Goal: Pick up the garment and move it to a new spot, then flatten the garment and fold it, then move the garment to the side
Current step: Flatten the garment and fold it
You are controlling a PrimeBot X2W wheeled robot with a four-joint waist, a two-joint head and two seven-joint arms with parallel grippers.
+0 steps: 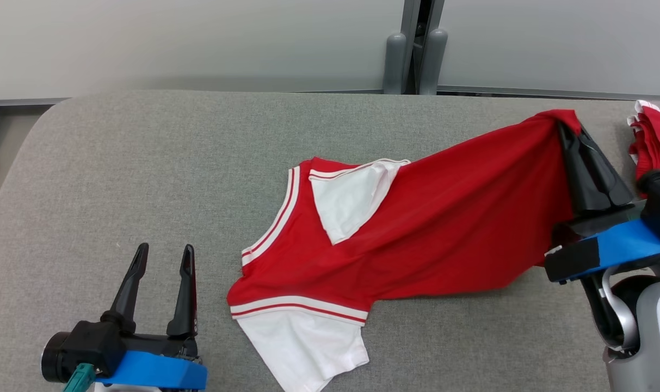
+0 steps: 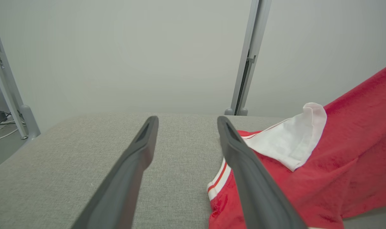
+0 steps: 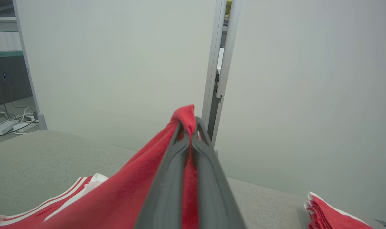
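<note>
Garment [image 1: 427, 228] hangs from the clamped right hand [image 1: 570, 133] at upper right, left hand [image 1: 165, 249] open and empty: pickup seems underway, needing a carry across the counter [image 1: 145, 163]

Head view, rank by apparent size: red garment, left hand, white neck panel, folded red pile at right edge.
1. red garment, by far.
2. left hand, inflated by nearness to the camera.
3-4. white neck panel and folded red pile: unranked; the panel shows more area, but the frame edge crops the pile.
</note>
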